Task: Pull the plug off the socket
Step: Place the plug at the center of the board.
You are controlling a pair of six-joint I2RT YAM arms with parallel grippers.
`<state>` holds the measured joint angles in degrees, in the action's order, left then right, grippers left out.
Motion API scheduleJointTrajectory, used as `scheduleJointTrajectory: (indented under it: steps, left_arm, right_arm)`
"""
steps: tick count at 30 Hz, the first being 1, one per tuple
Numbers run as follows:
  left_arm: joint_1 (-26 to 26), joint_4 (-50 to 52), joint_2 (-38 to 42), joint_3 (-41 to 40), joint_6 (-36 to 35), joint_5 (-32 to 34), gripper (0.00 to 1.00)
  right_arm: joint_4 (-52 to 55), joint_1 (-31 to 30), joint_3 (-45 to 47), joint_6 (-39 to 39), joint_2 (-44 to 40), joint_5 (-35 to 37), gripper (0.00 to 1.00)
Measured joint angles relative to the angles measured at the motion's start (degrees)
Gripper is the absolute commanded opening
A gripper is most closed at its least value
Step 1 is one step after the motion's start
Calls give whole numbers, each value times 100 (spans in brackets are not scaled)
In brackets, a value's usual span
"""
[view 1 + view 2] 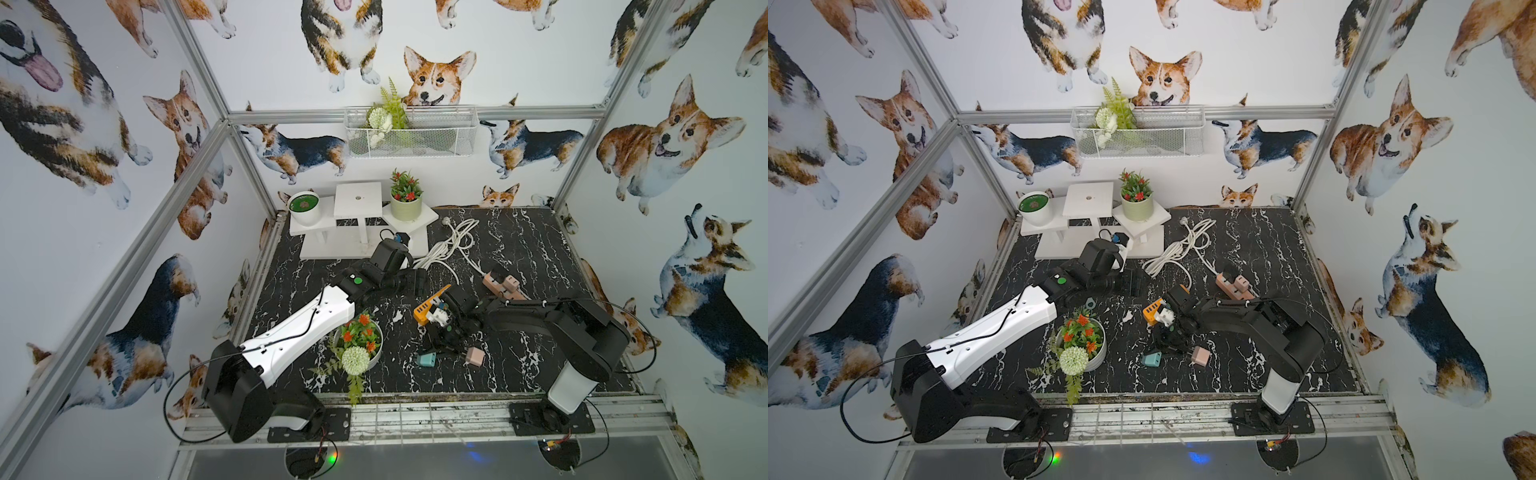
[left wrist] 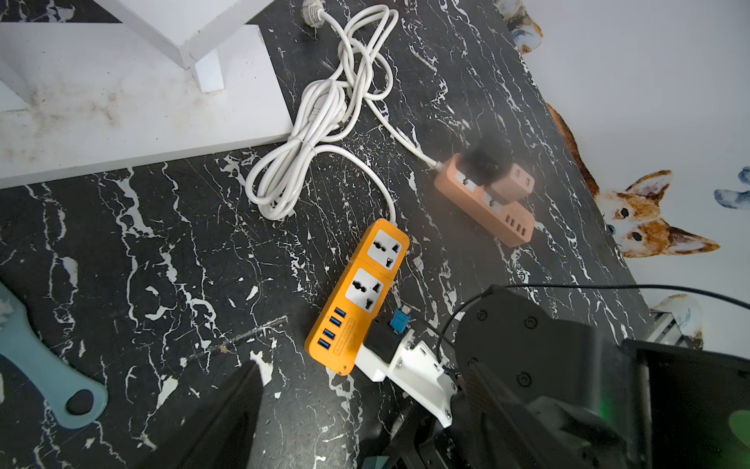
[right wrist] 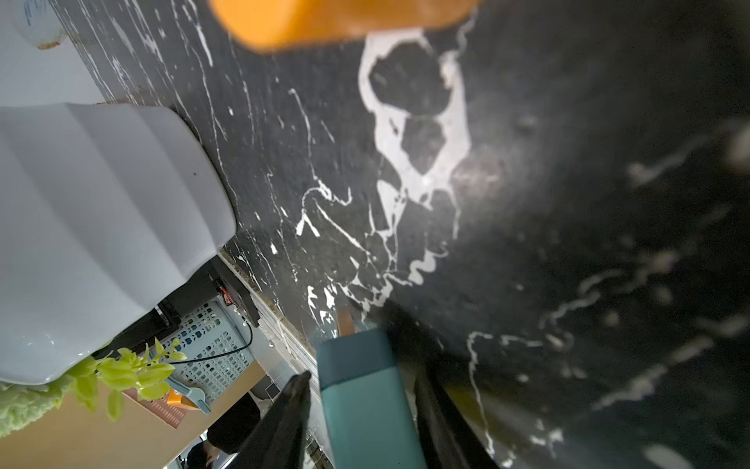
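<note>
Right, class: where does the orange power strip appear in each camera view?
In a top view: orange power strip mid-table, beyond the teal plug.
In a top view: the same spot.
Left wrist: mid-frame, both sockets empty.
Right wrist: a blurred orange end at the frame's edge.
Shared landmark: white cable, in both top views and left wrist.

**Corgi-print wallpaper [image 1: 436, 79] rings a black marble-look tabletop [image 1: 519, 249].**

A white stepped stand [image 1: 357, 199] sits against the rear wall [image 1: 540, 50] at the back of the white-veined tabletop. Directly above the stand, a white wire basket [image 1: 436, 141] holding artificial greenery hangs at an aluminium frame rail [image 1: 540, 111]. A white pot [image 1: 305, 214] stands on the stand's left step in both top views, a pale green pot [image 1: 405, 210] of red flowers on its right. The side walls [image 1: 685, 270] flanking the stand carry the same dog print. Lighting looks even, possibly from overhead.
</note>
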<state>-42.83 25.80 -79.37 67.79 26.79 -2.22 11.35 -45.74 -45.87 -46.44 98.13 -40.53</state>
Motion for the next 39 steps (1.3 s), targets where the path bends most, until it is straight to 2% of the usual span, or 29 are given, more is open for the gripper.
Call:
scheduleJointTrajectory:
  steps: [3,10,20,26,29,32,33,34,39]
  left_arm:
    - [0,-9,0,-2,26,-2,81]
    - [0,-13,0,-7,39,-2,81]
    - [0,-17,0,-7,37,-4,81]
    - [0,-28,-31,35,37,-24,81]
    - [0,-72,-52,35,57,-24,82]
    - [-26,-103,-120,83,133,-26,83]
    - [-46,-120,-151,107,151,-26,96]
    - [-68,-131,-173,125,151,-44,100]
    - [-184,-236,-286,181,234,-85,100]
  right_arm:
    - [72,42,-63,13,20,-52,61]
    - [614,151,-343,142,-59,282,72]
    - [2039,345,-907,590,-525,1530,72]
    - [2638,826,-1132,850,-1390,2159,70]
    - [2861,1231,-1252,1047,-1893,2457,70]
    - [3132,2004,-1259,1187,-2334,2796,70]
    - [3230,2415,-1246,1200,-2492,2922,69]
    - [3300,2682,-1235,1209,-2581,3047,67]
    - [3724,4197,-1113,1139,-2710,3432,64]
